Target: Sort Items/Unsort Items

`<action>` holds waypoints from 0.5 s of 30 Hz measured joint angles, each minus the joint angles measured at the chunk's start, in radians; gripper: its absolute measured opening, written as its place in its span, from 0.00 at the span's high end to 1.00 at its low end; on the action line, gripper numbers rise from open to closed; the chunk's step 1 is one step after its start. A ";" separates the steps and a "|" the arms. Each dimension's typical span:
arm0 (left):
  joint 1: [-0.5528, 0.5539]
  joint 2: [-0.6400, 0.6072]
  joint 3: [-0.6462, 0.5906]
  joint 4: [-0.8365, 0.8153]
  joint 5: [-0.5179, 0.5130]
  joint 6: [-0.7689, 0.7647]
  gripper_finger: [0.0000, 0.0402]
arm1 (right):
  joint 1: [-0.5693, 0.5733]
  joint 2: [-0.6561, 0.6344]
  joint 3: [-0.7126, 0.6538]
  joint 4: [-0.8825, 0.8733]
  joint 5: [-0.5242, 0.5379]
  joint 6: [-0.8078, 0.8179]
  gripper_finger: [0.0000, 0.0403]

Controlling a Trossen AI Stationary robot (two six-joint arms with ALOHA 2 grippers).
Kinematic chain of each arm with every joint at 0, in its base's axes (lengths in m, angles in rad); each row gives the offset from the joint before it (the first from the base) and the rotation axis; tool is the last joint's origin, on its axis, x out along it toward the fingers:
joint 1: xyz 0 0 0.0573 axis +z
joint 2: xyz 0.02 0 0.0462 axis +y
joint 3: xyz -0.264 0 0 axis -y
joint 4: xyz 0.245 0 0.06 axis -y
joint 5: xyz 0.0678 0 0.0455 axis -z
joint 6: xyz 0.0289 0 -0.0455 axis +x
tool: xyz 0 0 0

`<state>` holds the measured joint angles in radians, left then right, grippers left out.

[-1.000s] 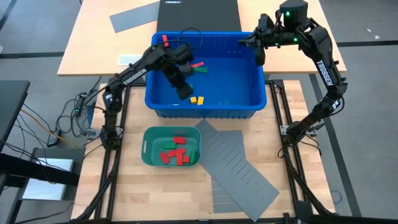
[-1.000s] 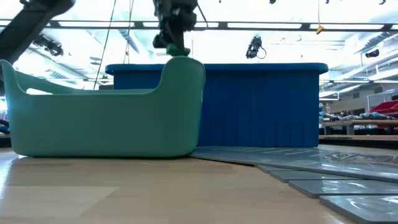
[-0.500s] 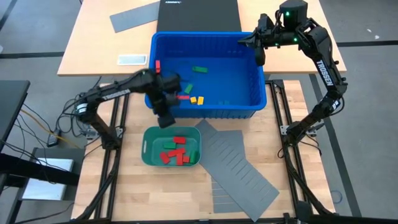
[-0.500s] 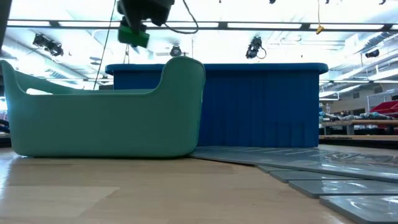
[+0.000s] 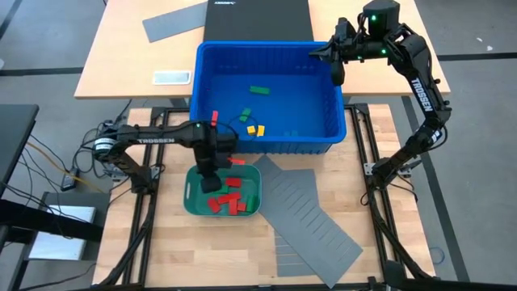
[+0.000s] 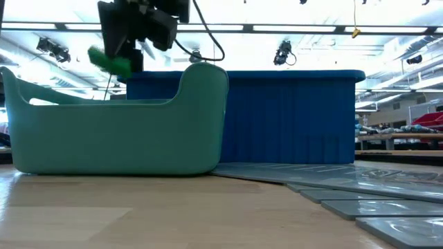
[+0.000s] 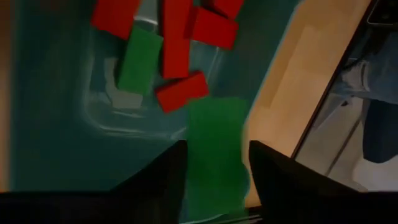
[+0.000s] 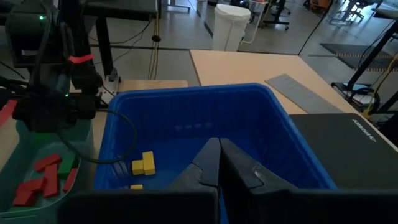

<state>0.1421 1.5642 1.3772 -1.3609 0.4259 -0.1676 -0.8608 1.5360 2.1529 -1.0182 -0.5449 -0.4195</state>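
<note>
My left gripper [image 5: 208, 175] hangs over the left part of the teal tray [image 5: 191, 194], opening on a green block [image 7: 214, 155], which also shows in the low view [image 6: 111, 61] above the tray's rim. Several red blocks [image 7: 177, 43] and two green ones [image 7: 140, 59] lie in the tray. The blue bin [image 5: 323, 97] behind the tray holds a few green [image 5: 259, 90] and yellow blocks [image 5: 256, 129]. My right gripper [image 5: 335, 63] is shut and empty at the bin's far right corner. My left gripper is letting go of the green block between its two fingers [image 7: 166, 177], which point down from above. The block is lifted clear, above the tray's inside, and looks tilted in the low view.
A grey slotted divider sheet [image 5: 311, 214] lies on the table right of the tray, its far end near the bin. The bin's near wall [image 5: 266, 145] stands just behind the tray. A second table behind carries a grey sheet [image 5: 174, 23] and a black case [image 5: 258, 20].
My left gripper has gone from above the blue bin down over its near wall and toward the table's near edge, ending above the teal tray's left part. It has carried the green block along, clear of everything.
</note>
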 joint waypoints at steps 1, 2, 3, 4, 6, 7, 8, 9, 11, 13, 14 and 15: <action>-0.005 0.000 -0.006 0.006 0.003 0.000 0.53 | 0.000 0.000 0.000 0.001 0.000 -0.001 1.00; -0.009 0.000 -0.008 0.009 0.004 0.000 0.50 | 0.000 0.000 0.000 0.001 0.000 -0.002 1.00; -0.010 0.000 -0.008 0.010 0.003 0.001 0.48 | 0.000 0.000 0.000 0.002 0.000 -0.002 1.00; -0.011 0.000 -0.006 0.011 0.002 0.002 0.46 | 0.000 0.000 0.000 0.002 0.000 -0.002 1.00; -0.011 0.000 0.007 0.012 -0.007 0.002 0.44 | 0.000 0.000 0.000 0.003 0.000 -0.002 1.00; -0.011 0.000 0.016 0.011 -0.012 0.003 0.44 | 0.000 0.000 0.000 0.003 0.000 -0.002 1.00; -0.008 0.000 0.027 0.007 -0.018 0.007 0.44 | 0.000 0.000 0.000 0.003 0.000 -0.002 1.00; -0.006 0.000 0.040 0.004 -0.024 0.012 0.44 | 0.000 0.000 0.000 0.003 0.000 -0.002 1.00; 0.001 0.000 0.073 0.004 -0.029 0.028 0.46 | 0.000 0.000 0.000 0.003 0.000 -0.002 1.00; 0.013 0.000 0.115 0.004 -0.045 0.031 0.47 | 0.000 0.000 0.000 0.003 0.000 -0.002 1.00; 0.021 0.000 0.141 0.003 -0.061 0.035 0.48 | 0.000 0.000 0.000 0.003 0.000 -0.002 1.00; 0.031 0.000 0.170 0.004 -0.088 0.043 0.49 | 0.000 0.000 0.000 0.003 0.000 -0.002 1.00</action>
<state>0.1726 1.5642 1.5475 -1.3574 0.3379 -0.1243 -0.8608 1.5364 2.1529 -1.0149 -0.5449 -0.4213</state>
